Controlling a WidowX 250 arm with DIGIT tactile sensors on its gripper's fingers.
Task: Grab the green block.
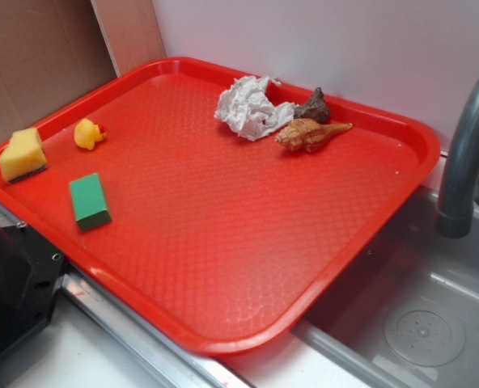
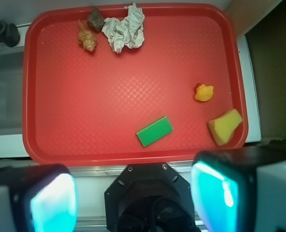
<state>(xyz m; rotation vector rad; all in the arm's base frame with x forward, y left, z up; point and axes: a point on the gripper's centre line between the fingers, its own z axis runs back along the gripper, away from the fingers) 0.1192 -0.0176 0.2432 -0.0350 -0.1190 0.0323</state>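
Note:
The green block (image 1: 89,200) lies flat on the red tray (image 1: 223,234), near the tray's front-left edge. In the wrist view the green block (image 2: 154,131) lies at a slant just inside the near rim of the tray (image 2: 109,96). My gripper (image 2: 133,198) hangs high above the robot's black base, short of the tray, well apart from the block. Its two cyan pads (image 2: 53,203) stand wide apart with nothing between them, so it is open. The exterior view does not show the gripper.
A yellow sponge (image 1: 23,153) and a small yellow duck (image 1: 87,133) sit near the block. At the tray's far side lie crumpled white paper (image 1: 249,107), a brown seashell (image 1: 311,133) and a brown lump (image 1: 313,105). A faucet (image 1: 466,153) and sink (image 1: 417,315) flank the tray.

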